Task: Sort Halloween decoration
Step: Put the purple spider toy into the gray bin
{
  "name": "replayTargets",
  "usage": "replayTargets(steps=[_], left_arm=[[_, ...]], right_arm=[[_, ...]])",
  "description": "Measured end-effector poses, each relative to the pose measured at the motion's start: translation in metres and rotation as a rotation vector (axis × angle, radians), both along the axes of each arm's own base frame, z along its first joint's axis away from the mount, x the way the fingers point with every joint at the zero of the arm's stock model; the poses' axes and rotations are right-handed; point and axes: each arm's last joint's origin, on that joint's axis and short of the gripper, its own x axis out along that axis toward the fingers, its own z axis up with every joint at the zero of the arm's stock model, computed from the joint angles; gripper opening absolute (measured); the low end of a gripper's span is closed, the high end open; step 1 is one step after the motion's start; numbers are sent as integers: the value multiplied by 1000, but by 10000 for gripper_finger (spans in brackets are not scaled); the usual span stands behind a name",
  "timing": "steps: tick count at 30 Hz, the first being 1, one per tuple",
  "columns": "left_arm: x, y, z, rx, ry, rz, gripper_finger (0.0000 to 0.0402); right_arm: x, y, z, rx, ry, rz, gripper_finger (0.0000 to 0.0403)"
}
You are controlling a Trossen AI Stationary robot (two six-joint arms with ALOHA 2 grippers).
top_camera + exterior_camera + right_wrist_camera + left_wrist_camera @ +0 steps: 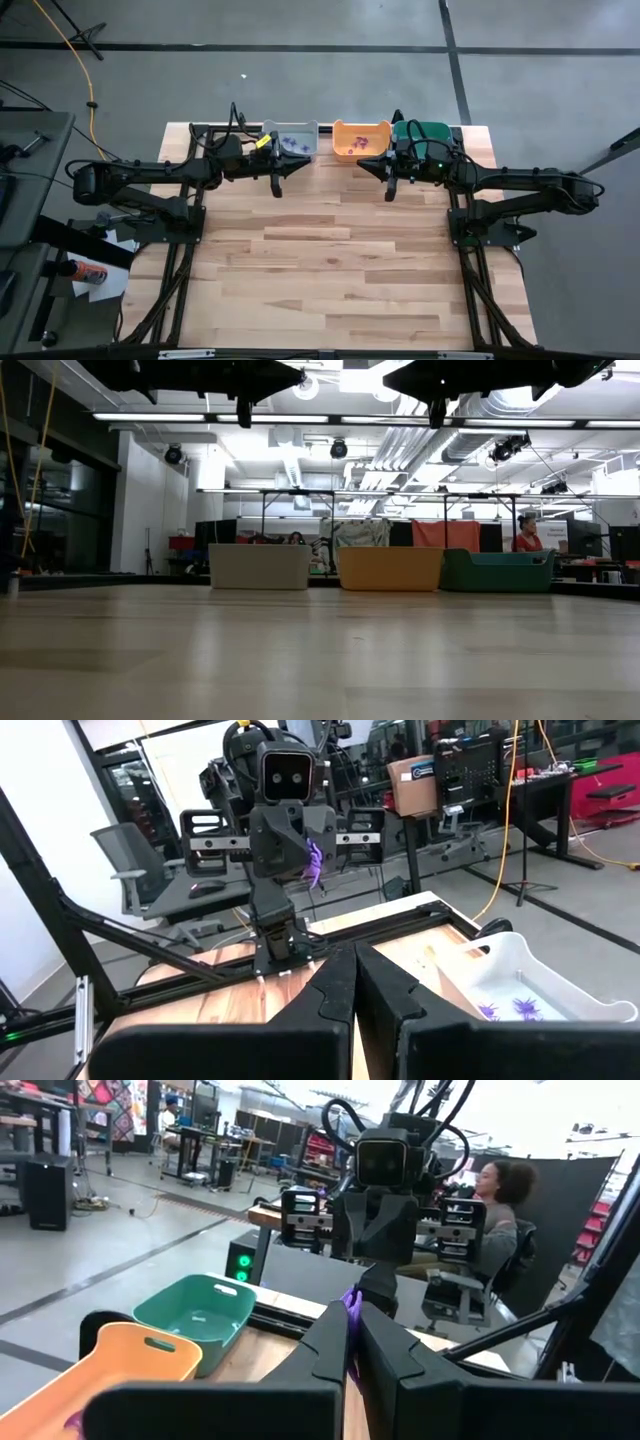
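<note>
My left gripper [278, 186] hovers high above the table in front of the grey bin [291, 139]. It is shut on a small purple Halloween decoration [312, 862], which also shows between its fingers [350, 1318]. My right gripper [390, 190] faces it from in front of the orange bin [360, 138], shut, with nothing visible between its fingers [355, 970]. More purple decorations [518, 1007] lie on the grey bin's floor. A few reddish ones [353, 146] lie in the orange bin. My left gripper pinches the purple decoration between its two fingers [330, 1335]. The fingers point level, coming from the table's left side toward the right arm. The decoration's spiky part [314, 855] sticks out beside the fingers, lifted well clear of the table.
The grey, orange and teal bins [425, 133] stand in a row along the table's far edge. The wooden tabletop [330, 270] spreads bare toward the near edge. People sit or stand in the room beyond [495, 1200].
</note>
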Motion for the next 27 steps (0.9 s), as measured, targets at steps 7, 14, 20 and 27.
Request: replayTargets(steps=[7,14,20,27], left_arm=[[3,14,1,-49,107,220,0],[10,104,7,-153,454,434,0],[13,169,-48,-457,643,574,0],[20,187,-115,-687,799,552,3]], right_arm=[[0,0,0,1,2,1,0],[0,0,-1,2,8,0,0],[0,0,-3,7,32,-11,0],[-1,-2,-6,21,57,-74,0]])
